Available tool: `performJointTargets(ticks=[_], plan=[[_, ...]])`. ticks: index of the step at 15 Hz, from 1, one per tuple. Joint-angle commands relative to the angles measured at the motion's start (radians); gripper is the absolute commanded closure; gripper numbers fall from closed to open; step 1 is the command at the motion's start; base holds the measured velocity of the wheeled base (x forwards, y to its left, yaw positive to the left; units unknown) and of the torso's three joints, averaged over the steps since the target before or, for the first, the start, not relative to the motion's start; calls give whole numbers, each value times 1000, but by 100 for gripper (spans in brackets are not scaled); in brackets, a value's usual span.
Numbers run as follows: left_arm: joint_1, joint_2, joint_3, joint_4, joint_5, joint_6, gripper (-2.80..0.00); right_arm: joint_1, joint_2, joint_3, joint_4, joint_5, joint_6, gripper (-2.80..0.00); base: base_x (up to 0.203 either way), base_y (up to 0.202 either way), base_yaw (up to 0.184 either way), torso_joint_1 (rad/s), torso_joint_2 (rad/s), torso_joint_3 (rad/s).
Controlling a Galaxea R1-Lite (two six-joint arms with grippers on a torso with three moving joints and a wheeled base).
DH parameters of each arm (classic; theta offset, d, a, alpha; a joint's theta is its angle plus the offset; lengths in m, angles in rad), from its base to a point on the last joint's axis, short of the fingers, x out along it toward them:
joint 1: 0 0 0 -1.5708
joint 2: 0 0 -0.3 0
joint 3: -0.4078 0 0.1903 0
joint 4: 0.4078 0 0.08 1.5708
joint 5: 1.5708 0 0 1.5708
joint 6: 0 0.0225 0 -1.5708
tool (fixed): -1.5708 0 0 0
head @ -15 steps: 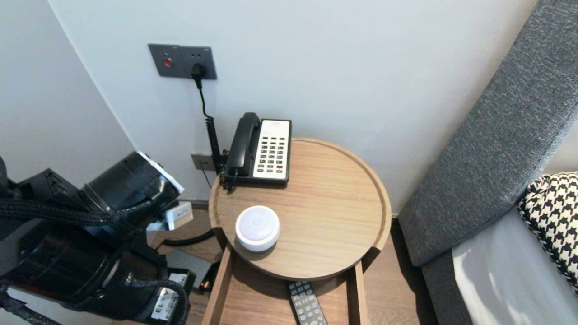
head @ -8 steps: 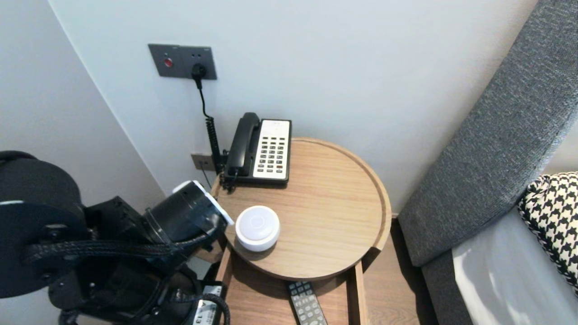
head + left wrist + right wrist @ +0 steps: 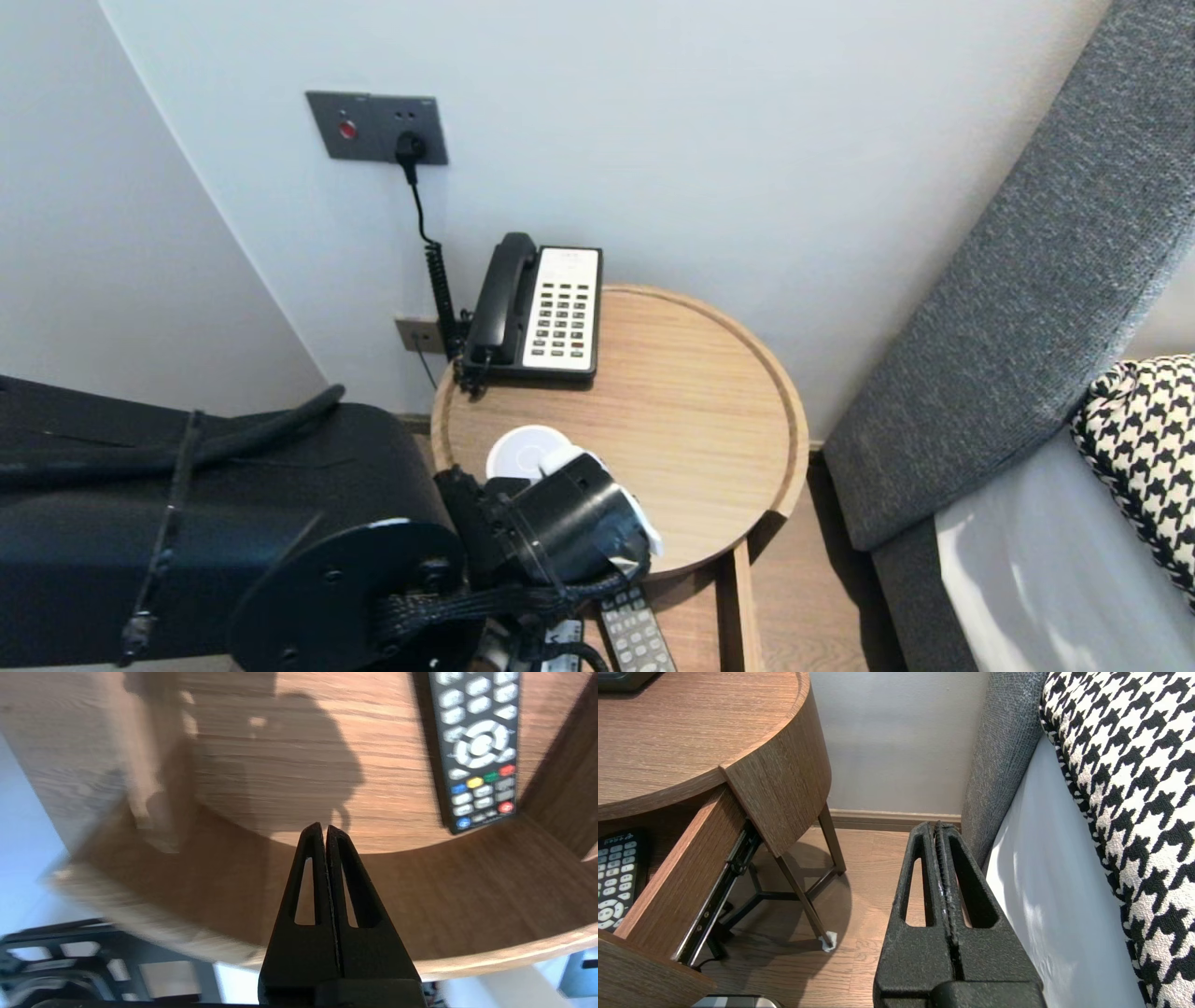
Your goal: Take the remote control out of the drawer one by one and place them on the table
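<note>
head view, lower left of the frame: the left arm point(image 3: 233, 541) reaches across to the lower centre, where its wrist covers the front edge of the round wooden table point(image 3: 794, 420) and part of a white disc-shaped device point(image 3: 518, 453). the left gripper point(image 3: 323, 828) is hidden under that wrist in this view. the left wrist view shows its two fingers pressed flat together, holding nothing, over the floor of the open drawer point(image 3: 742, 607) below the tabletop.

the remote control point(image 3: 476, 746) lies face up on the drawer floor, apart from the fingertips and off to one side of them. in the head view, the remote control point(image 3: 635, 635) shows at the bottom centre, just right of the wrist.

upper centre of the head view: a black and white telephone point(image 3: 541, 313) stands at the back of the table, its coiled cord rising to a grey wall plate point(image 3: 376, 126).

the right gripper point(image 3: 937, 826) is outside the head view. its own camera shows it with fingers closed and empty, hanging over the wooden floor between the table and a grey upholstered headboard point(image 3: 1027, 280), beside a houndstooth pillow point(image 3: 1139, 448).
</note>
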State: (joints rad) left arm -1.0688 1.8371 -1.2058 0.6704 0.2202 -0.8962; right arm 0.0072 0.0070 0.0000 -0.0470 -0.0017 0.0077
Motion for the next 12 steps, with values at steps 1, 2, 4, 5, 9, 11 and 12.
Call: performJointTargets(ticks=[1, 2, 4, 5, 9, 11, 12], plan=[[-25, 66, -27, 8, 0, -22, 0, 0, 1, 25, -1, 0, 0, 0, 0, 0, 0, 0, 0, 0], [-33, 82, -33, 8, 0, -37, 0, 0, 1, 25, -1, 0, 0, 0, 0, 0, 0, 0, 0, 0], [-44, 108, -41, 5, -3, -40, 0, 0, 1, 25, -1, 0, 0, 0, 0, 0, 0, 0, 0, 0], [-50, 117, -64, 5, -4, -41, 0, 0, 1, 25, -1, 0, 0, 0, 0, 0, 0, 0, 0, 0], [-61, 175, -175, 10, -7, -43, 0, 0, 1, 25, -1, 0, 0, 0, 0, 0, 0, 0, 0, 0], [-62, 202, -197, 10, -8, -55, 0, 0, 1, 25, -1, 0, 0, 0, 0, 0, 0, 0, 0, 0], [-62, 205, -196, 10, -20, -67, 0, 0, 1, 25, -1, 0, 0, 0, 0, 0, 0, 0, 0, 0]])
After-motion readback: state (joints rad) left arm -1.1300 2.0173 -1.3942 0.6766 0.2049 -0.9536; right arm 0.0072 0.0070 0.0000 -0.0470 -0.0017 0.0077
